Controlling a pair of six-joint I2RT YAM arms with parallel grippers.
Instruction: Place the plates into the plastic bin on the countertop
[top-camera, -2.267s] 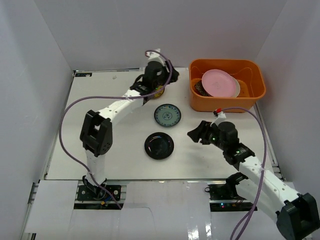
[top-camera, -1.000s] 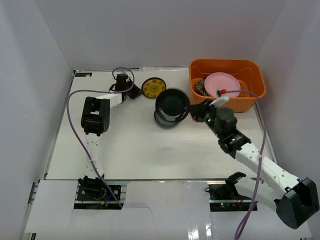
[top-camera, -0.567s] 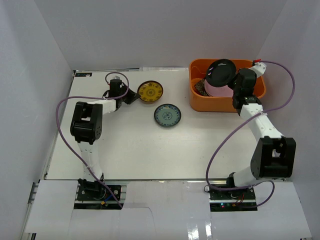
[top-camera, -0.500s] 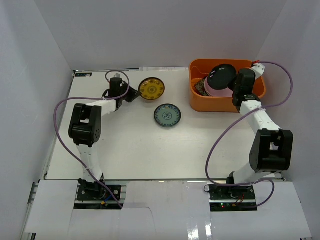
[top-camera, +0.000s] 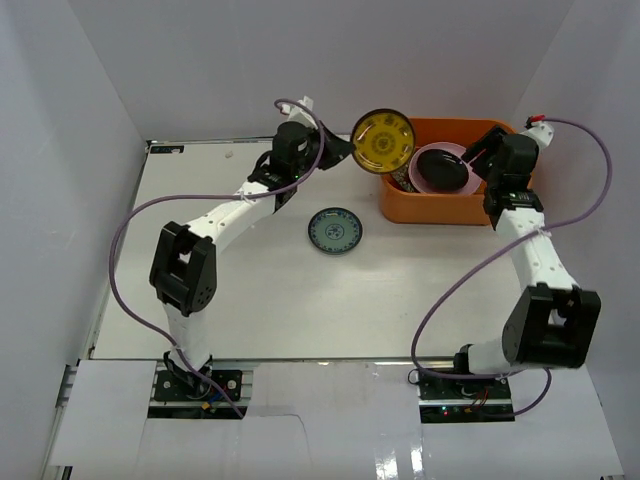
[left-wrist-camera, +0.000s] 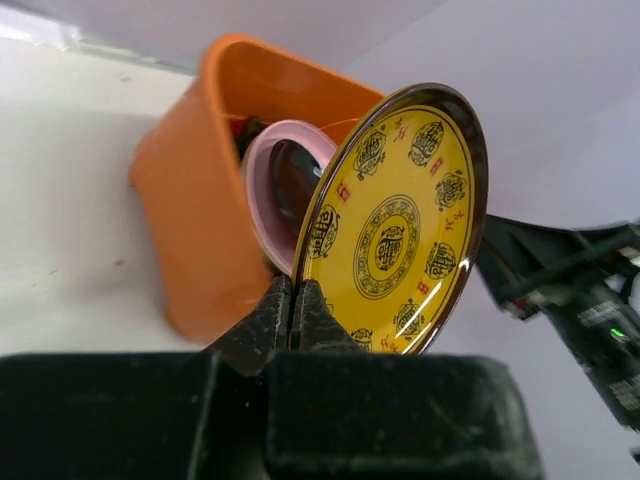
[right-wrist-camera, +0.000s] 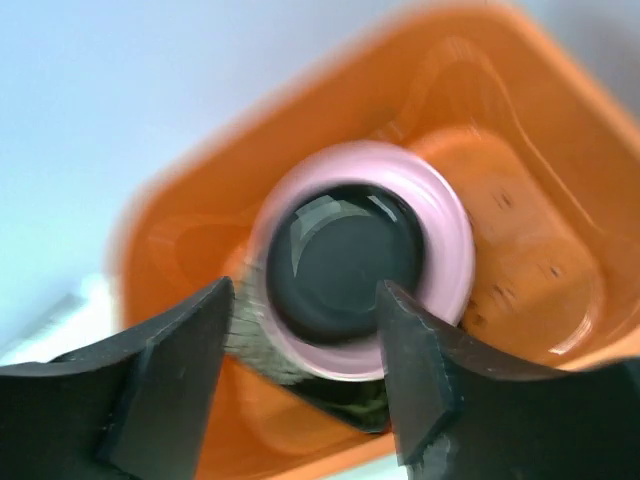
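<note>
My left gripper is shut on the edge of the small yellow-patterned plate. It holds the plate upright in the air just left of the orange plastic bin. My right gripper hangs open above the bin with nothing between its fingers. Below it the glossy black plate lies on the pink plate inside the bin. The small blue-patterned plate lies on the white countertop.
A dark patterned plate shows under the pink one at the bin's left side. Pale walls enclose the countertop on three sides. The right arm's dark links stand just behind the yellow plate in the left wrist view.
The right gripper opened and let the black plate drop onto the pink plate in the bin. The left arm lifted the yellow plate off the countertop and carried it right, up to the bin.
</note>
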